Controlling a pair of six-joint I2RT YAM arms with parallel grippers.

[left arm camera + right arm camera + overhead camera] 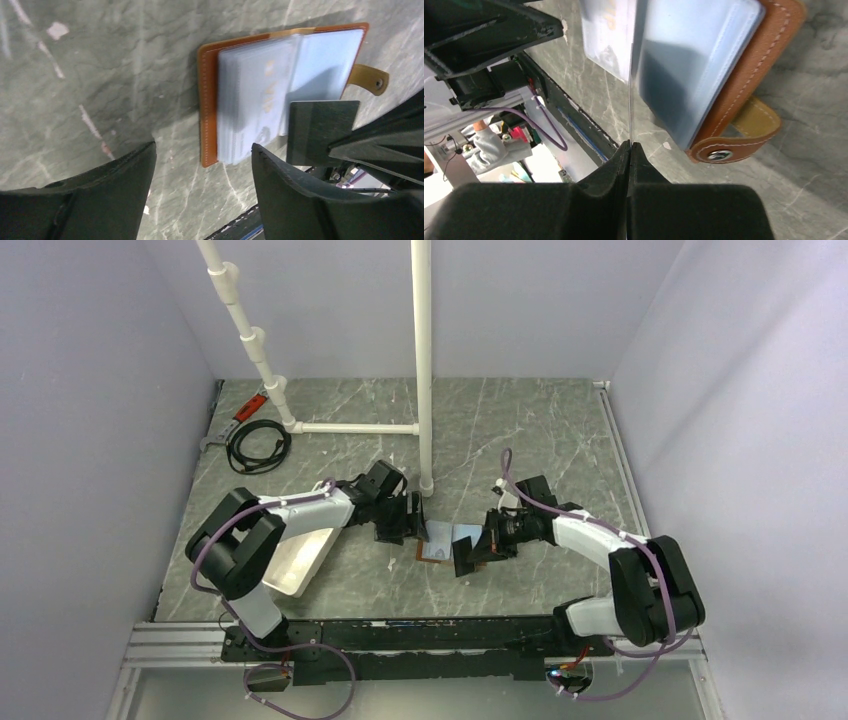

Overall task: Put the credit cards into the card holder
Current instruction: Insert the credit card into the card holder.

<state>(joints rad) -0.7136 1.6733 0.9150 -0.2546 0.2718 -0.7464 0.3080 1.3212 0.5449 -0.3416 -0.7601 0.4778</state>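
Observation:
The card holder (pixel 434 554) lies open on the table between my two grippers. It is reddish-brown (pixel 207 102) with clear sleeves that hold pale cards (pixel 255 95), and it has a strap with a snap (pixel 719 155). My right gripper (pixel 468 558) is shut on a thin black credit card (pixel 630 75), seen edge-on in the right wrist view, held upright over the holder's sleeves (pixel 694 70). The jaws are pressed together (pixel 630 146). My left gripper (pixel 400 528) is open and empty (pixel 203 150), just left of the holder's near edge, not touching it.
A white tray (pixel 300 562) lies under the left arm. A white pipe frame (pixel 423 360) stands just behind the holder. A black cable coil (pixel 258 445) and a red tool (pixel 250 406) lie at the far left. The black base rail (pixel 420 635) runs along the near edge.

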